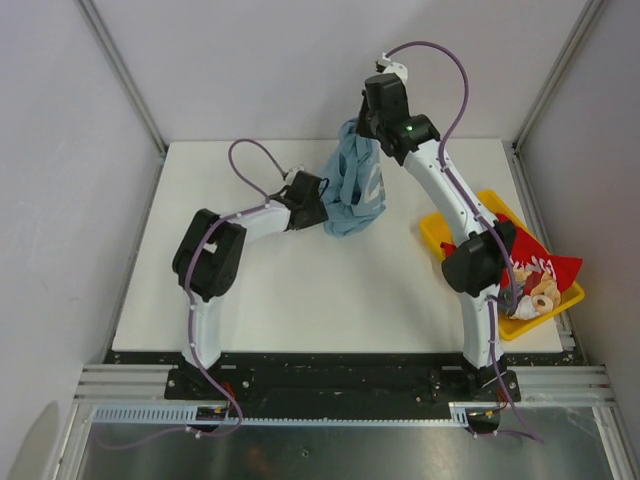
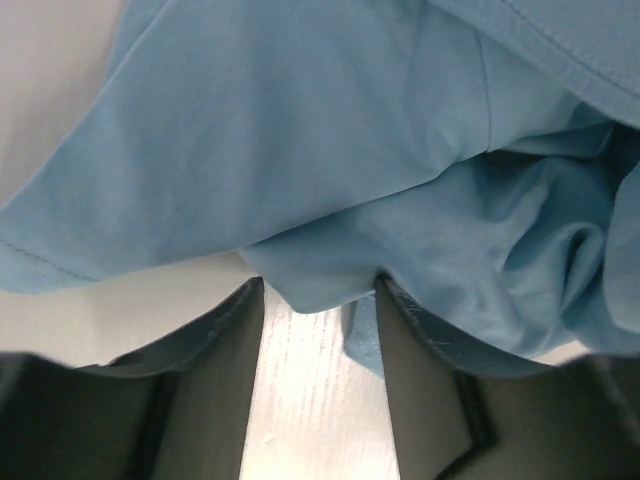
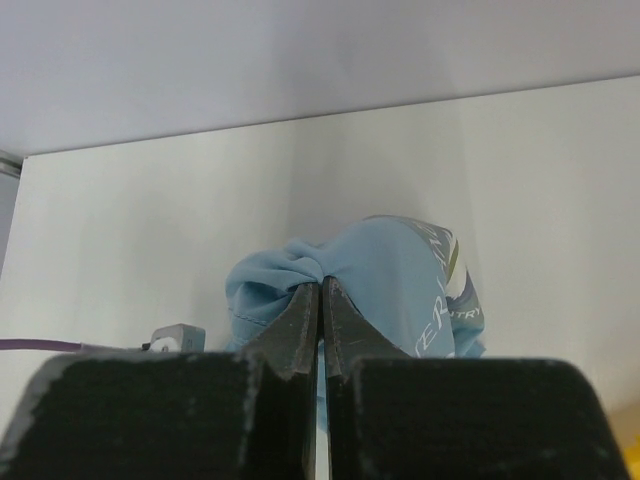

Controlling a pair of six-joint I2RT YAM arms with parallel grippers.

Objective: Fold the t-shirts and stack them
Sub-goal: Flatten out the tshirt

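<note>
Right gripper (image 3: pixel 320 288) is squeezing shut on the soft, wrinkly blue shirt (image 1: pixel 350 195), holding it bunched up above the flat white table (image 1: pixel 300 300). Left gripper (image 2: pixel 318 292) is gaping open, with smooth cloth drooping between its dark fingers (image 2: pixel 215 385). Red shirt (image 1: pixel 548 267) is lying crumpled in the yellow bin (image 1: pixel 440 233).

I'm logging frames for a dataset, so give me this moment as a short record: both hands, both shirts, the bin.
right hand: shut, pinching the light blue shirt at its top
left hand: open, fingers apart at the shirt's lower folds
light blue shirt: bunched, hanging from the right hand, unfolded
red shirt: crumpled in the yellow bin
yellow bin: right side of the table
stack: none yet
</note>
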